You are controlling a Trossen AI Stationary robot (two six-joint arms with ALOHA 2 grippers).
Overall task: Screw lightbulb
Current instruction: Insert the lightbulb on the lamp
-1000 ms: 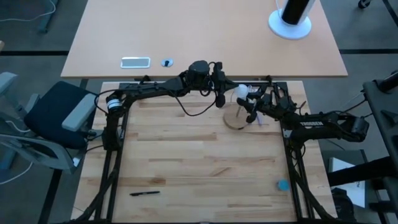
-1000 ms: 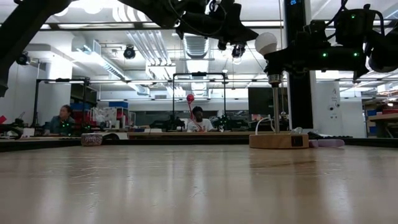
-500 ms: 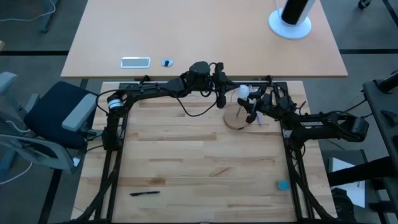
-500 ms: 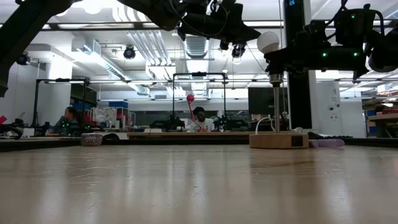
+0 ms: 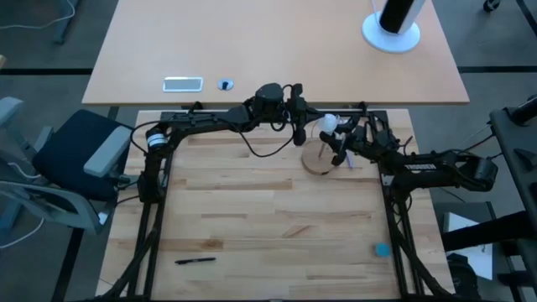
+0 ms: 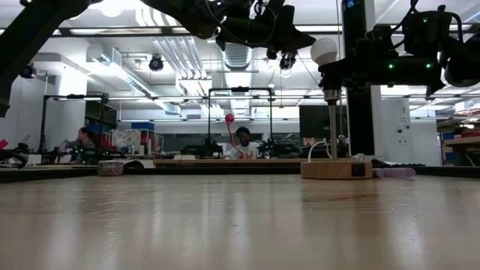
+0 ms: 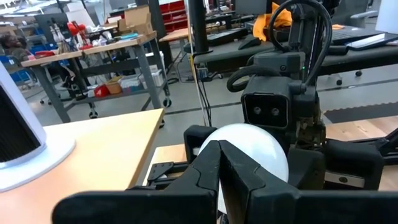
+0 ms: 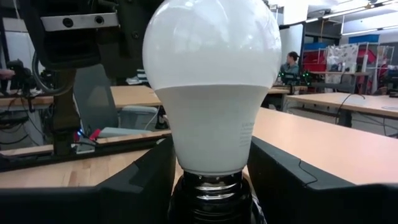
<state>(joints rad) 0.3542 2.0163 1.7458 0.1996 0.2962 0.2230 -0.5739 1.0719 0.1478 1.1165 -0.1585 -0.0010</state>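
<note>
From my console the lightbulb [image 8: 211, 87] looked clean and frosted white, a rounded dome narrowing to a ribbed dark screw end that sat in the silver metal post rising from the round wooden disc [image 6: 336, 169], near the far edge of the wooden table [image 5: 268, 226]. My right gripper [image 8: 211, 177] had its fingers spread either side of the bulb's neck, a gap showing on each side, so nothing was held. My left gripper [image 7: 221, 165] hung just beside the bulb, fingers pressed together and empty. Against a second before, the bulb, disc and both arms sat where they had been; I saw only the right fingers slightly wider.
</note>
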